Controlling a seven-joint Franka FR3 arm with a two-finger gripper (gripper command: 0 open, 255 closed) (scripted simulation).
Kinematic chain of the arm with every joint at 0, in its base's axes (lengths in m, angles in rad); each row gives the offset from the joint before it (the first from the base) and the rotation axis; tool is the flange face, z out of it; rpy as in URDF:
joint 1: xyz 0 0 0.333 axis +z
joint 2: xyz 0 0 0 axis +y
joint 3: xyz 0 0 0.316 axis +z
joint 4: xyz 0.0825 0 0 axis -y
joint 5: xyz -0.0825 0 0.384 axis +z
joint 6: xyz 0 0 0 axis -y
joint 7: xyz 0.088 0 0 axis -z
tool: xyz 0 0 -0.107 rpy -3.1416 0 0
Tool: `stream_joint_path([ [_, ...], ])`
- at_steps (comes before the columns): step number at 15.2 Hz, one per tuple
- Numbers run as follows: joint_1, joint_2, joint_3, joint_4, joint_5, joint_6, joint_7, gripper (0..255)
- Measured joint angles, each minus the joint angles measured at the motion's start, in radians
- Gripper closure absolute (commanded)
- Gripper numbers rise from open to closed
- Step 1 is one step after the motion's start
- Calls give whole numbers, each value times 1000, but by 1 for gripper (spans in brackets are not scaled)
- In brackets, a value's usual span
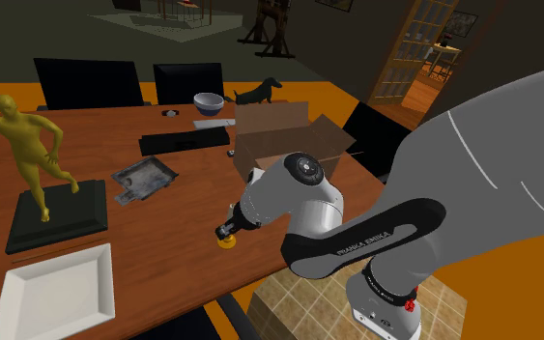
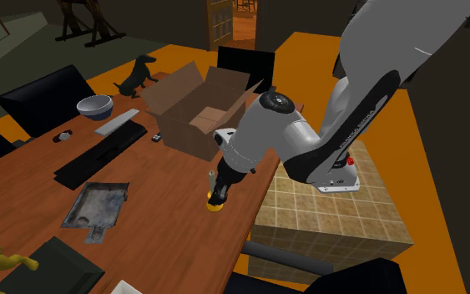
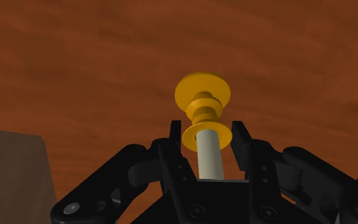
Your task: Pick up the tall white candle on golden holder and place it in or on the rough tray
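Observation:
The white candle (image 3: 210,156) stands upright in its golden holder (image 3: 202,95) on the brown wooden table, near the edge by the stand. My black gripper (image 3: 208,130) comes down to it at a slant, and its two fingers clasp the holder's golden collar from both sides. The holder's golden base (image 1: 227,241) peeks out under the gripper (image 1: 231,228) in the shoulder view, resting on the table; the same base (image 2: 215,206) sits below the gripper (image 2: 218,190) in the second exterior view. The rough grey tray (image 1: 145,180) (image 2: 96,205) lies flat farther in on the table.
An open cardboard box (image 1: 289,140) stands close behind the arm. A golden figure on a dark base (image 1: 30,155), a white square plate (image 1: 57,295), a dark keyboard (image 1: 183,142), a bowl (image 1: 209,102) and a dog figurine (image 1: 257,93) also share the table.

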Motion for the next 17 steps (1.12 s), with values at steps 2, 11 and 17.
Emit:
stream_joint_path([
  [2, 0, 0, 0, 0, 0, 0, 0, 255],
  [11, 77, -44, -76, 9, 35, -59, -33, 255],
  [17, 177, -134, -185, 27, 82, -176, -84, 255],
])
